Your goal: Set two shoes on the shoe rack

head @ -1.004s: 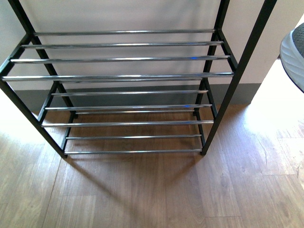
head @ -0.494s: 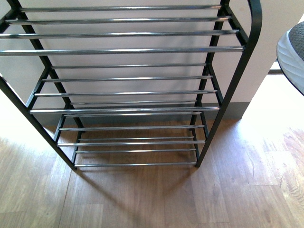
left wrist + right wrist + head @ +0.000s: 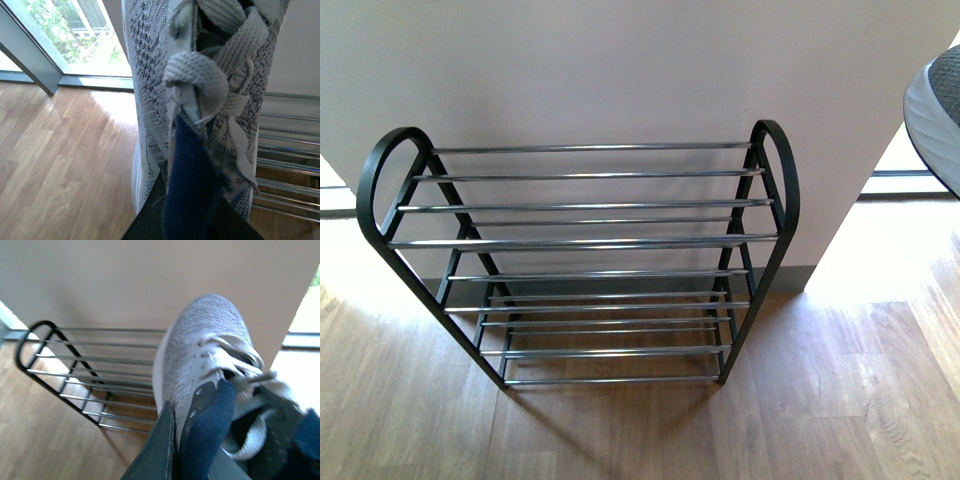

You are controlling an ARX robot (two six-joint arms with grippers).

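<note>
Sneakers [image 3: 146, 75] [image 3: 200, 335], two; shoe rack [image 3: 580, 242], one

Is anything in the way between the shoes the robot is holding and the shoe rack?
No, nothing I can see. The left arm's sneaker and the right arm's sneaker are both held up in the air near the shoe rack. Only open space shows between them and it, and no shoes sit on its bars.

Premises are presenting as a home interior. Wood-plank flooring [image 3: 620, 435] is filling the lower frame of the front view, and a plain beige wall [image 3: 620, 70] is rising behind a shoe rack [image 3: 585, 242] standing at centre. In the left wrist view, a floor-level window [image 3: 75, 30] at upper left is showing sunlit greenery.
</note>
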